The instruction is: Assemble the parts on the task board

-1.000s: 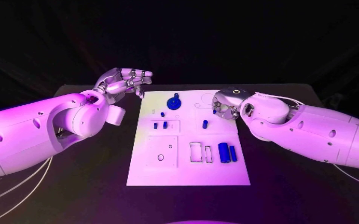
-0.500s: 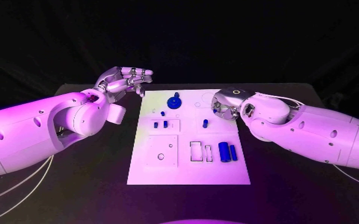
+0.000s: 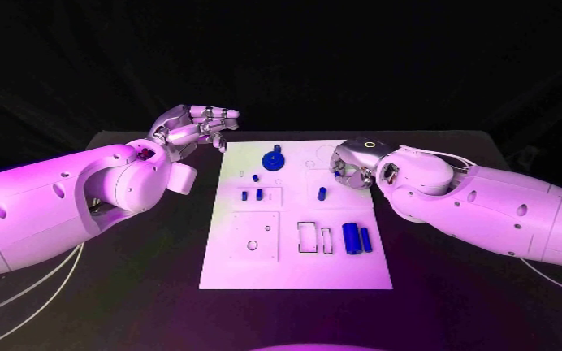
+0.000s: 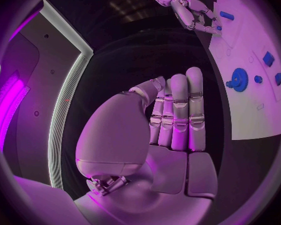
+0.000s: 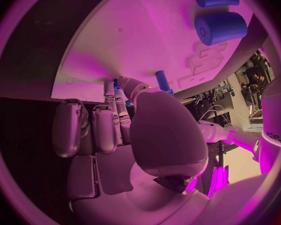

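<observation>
Left hand (image 3: 195, 129) raised off task board (image 3: 235, 270), fingers together, holding nothing. Gear (image 3: 273, 162) seated on board right of it; small parts (image 3: 251, 196) stand nearby. Right hand (image 3: 349, 166) over far edge, fingertips pinching small blue part (image 3: 337, 174). 2 cylinders (image 3: 356, 238) loose, nearer robot: most assembly left.

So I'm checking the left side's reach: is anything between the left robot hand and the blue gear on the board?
Nothing visible. The left robot hand hangs off the task board's far left corner, holding nothing, with only bare table and board toward the blue gear.
</observation>
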### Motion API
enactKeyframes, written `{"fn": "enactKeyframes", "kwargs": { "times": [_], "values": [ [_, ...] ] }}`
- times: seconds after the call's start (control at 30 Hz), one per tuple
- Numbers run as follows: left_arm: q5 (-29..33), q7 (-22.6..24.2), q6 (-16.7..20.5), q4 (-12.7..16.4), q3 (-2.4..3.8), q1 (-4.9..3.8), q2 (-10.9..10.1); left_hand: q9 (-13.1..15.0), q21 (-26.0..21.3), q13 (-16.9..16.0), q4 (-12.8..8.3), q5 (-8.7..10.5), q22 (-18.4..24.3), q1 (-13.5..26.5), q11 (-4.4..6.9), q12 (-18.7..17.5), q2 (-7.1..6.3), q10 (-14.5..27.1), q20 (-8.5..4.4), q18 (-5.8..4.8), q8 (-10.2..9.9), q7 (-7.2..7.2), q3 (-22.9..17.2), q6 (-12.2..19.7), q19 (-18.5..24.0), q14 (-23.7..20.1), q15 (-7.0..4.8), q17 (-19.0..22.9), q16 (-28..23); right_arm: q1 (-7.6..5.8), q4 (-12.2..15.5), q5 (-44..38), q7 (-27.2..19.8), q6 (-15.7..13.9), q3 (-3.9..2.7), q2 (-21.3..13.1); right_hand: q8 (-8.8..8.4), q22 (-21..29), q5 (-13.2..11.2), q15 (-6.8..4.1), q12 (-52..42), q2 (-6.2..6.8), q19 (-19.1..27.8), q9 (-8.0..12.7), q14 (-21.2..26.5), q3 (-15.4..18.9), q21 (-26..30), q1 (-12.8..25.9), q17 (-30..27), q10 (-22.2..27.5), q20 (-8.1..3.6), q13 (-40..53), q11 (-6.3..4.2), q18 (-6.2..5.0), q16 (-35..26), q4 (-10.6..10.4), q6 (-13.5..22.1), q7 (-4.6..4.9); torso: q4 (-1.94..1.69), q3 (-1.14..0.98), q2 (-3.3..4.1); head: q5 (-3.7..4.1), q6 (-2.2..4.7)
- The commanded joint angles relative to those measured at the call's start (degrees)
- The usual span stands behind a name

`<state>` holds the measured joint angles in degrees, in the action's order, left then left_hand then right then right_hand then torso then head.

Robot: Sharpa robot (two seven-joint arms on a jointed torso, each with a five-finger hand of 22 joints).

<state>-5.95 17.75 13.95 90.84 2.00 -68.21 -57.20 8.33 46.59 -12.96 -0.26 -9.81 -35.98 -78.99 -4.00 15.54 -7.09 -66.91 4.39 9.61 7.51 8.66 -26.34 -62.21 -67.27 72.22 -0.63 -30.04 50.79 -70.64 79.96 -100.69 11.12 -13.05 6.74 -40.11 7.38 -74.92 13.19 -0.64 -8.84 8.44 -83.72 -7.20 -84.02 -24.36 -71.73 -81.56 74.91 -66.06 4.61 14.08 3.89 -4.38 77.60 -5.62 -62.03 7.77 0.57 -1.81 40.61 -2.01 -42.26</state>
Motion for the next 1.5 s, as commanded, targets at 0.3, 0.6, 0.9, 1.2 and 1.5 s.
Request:
{"fn": "enactKeyframes", "kwargs": {
  "times": [0.3, 0.6, 0.9, 1.2, 1.5],
  "values": [
    [0.21, -0.6, -1.26, 0.08, 0.01, -0.06, 0.13, -0.05, -0.47, -0.1, -0.46, -0.09, 0.11, -0.14, -0.12, 0.36, 0.36, 0.51, 0.07, 0.97, 0.14, 0.04, 0.06, 0.67, -0.39, 0.36, 0.15, 0.16, -0.4, 0.32, -1.28, 0.07, -0.17, 1.64, 0.18, 0.82, 0.36, -3.14, -0.61, -0.55, 0.36, -1.75, -1.36, -0.71, -3.9, -2.0, -1.65, -1.14, 4.4, -2.01, -0.31, -0.19, -0.46, 0.7, 0.88, 1.86, -2.42, -0.46, 0.02, -0.01, -0.01, -0.06, -0.17],
    [0.14, -0.96, -1.23, 0.02, 0.01, -0.06, 0.15, -0.06, -0.51, -0.1, -0.53, -0.09, 0.14, -0.2, -0.14, 0.38, 0.42, 0.58, 0.08, 0.97, 0.13, 0.07, 0.04, 0.72, -0.4, 0.34, 0.16, 0.2, -0.44, 0.45, -1.43, -0.03, -0.21, 1.8, 0.18, 0.91, 0.72, -3.6, -0.44, -0.86, 0.53, -2.02, -1.45, -1.18, -3.88, -2.15, -2.15, -1.11, 4.44, -3.31, -0.51, -0.11, -0.88, 0.79, 1.02, 3.0, -3.55, -0.89, 0.1, 0.01, -0.06, -0.12, -0.39],
    [0.08, -1.33, -1.48, -0.09, 0.0, -0.06, 0.14, -0.09, -0.62, -0.11, -0.72, -0.09, 0.21, -0.31, -0.21, 0.45, 0.51, 0.77, 0.1, 0.96, 0.09, 0.15, 0.01, 0.89, -0.42, 0.28, 0.2, 0.3, -0.53, 0.45, -0.27, -0.23, -0.31, -1.74, 0.12, -0.17, 0.72, -3.82, -0.24, -0.93, 0.65, -1.97, -1.52, -1.25, -3.88, -2.17, -2.43, -1.08, 4.47, -3.48, -0.57, -0.12, -0.94, 0.84, 1.06, 3.28, -3.65, -0.93, 0.05, 0.01, -0.05, -0.14, -0.29],
    [0.13, -1.59, -1.93, -0.65, -0.05, -0.05, 0.23, -0.16, -0.84, -0.12, -0.76, -0.07, 0.35, -0.09, -0.39, 0.56, 0.72, 1.17, 0.18, 0.93, -0.01, 0.34, 0.04, 1.25, -0.4, 0.14, 0.34, 0.47, -0.67, -0.02, 1.31, 0.09, -0.59, -5.98, -0.32, -1.19, 0.71, -4.08, 0.23, -1.04, 0.82, -1.87, -1.59, -1.38, -3.88, -2.13, -2.73, -0.76, 4.5, -3.8, -0.61, -0.11, -0.98, 0.91, 1.13, 3.54, -3.84, -0.95, 0.02, -0.01, -0.07, -0.33, 0.06],
    [0.17, -1.63, -2.17, -1.04, -0.09, -0.05, 0.3, -0.19, -0.91, -0.12, -0.78, -0.06, 0.4, -0.02, -0.44, 0.6, 0.73, 1.31, 0.22, 0.92, -0.05, 0.39, 0.07, 1.39, -0.38, 0.09, 0.39, 0.52, -0.71, -0.69, 5.49, 1.84, -0.77, -7.24, -0.82, -3.45, 0.7, -4.08, 0.33, -1.07, 0.87, -1.82, -1.59, -1.41, -3.88, -2.11, -2.72, -0.65, 4.5, -3.87, -0.61, -0.11, -1.0, 0.91, 1.14, 3.6, -3.89, -0.95, 0.09, 0.03, -0.09, -0.76, 0.08]
  ]
}}
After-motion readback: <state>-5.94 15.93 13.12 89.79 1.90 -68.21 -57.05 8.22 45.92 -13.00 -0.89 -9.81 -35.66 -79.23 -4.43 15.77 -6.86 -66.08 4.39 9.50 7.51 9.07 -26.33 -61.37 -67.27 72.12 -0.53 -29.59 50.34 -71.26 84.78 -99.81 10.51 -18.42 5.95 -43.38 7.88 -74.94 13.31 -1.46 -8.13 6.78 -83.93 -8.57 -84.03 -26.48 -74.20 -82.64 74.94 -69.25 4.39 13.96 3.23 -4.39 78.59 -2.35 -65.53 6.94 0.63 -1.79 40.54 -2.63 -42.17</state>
